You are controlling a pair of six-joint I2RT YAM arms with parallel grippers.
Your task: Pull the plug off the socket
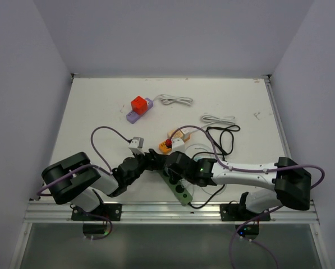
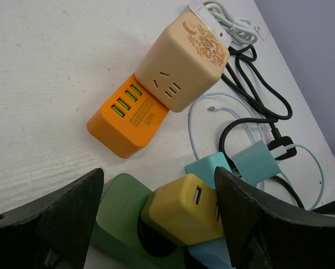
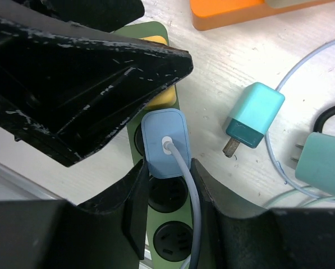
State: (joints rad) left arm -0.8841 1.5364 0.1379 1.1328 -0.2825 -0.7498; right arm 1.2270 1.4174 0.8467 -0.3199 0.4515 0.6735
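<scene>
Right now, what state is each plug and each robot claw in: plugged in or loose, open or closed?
blue plug: plugged into the green power strip.
yellow plug: plugged into the same strip.
teal charger: unplugged, lying on the table.
left gripper: shut on the strip at the yellow plug.
right gripper: shut on the blue plug.

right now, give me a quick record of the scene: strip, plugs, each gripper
strip: green power strip, flat on the table
plugged in: blue plug and yellow plug, neighbouring sockets
right gripper: shut on blue plug
left gripper: shut on strip at yellow plug
loose: teal charger, unplugged, beside the strip
status: blue plug not yet pulled out
</scene>
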